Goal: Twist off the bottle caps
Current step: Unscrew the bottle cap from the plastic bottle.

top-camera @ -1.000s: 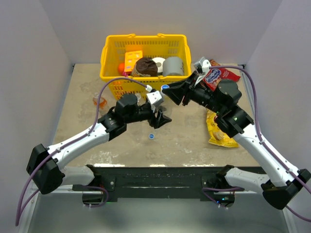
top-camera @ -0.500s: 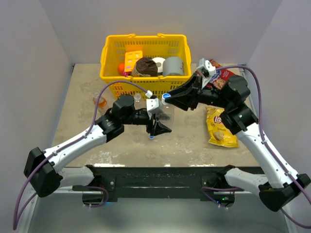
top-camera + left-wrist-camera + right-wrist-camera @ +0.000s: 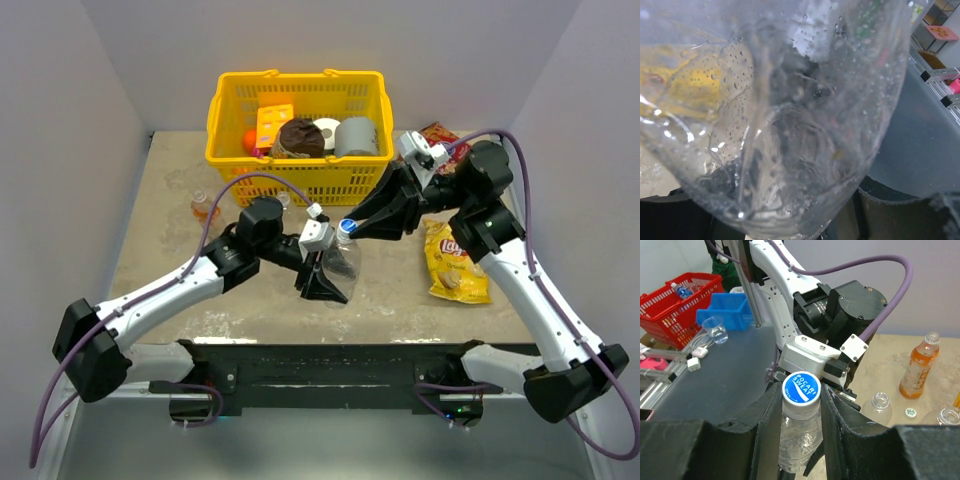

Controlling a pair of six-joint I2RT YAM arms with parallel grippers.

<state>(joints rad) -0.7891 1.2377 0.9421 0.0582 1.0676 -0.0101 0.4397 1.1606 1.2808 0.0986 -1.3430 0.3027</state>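
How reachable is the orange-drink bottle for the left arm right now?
Probably not yet: the left gripper has its jaws shut on the clear bottle, whose cap the right gripper clamps. The orange-drink bottle stands unobstructed off to its left; reachable, likely, after release.

Close-up: a clear colourless plastic bottle (image 3: 780, 115) is filling nearly the whole frame, droplets clinging inside its wall; a yellow blur (image 3: 695, 85) is showing through at left.

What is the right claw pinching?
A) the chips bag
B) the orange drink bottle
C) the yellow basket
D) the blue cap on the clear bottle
D: in the right wrist view, the right claw has its fingers pressed against both sides of the blue cap on top of the clear bottle.
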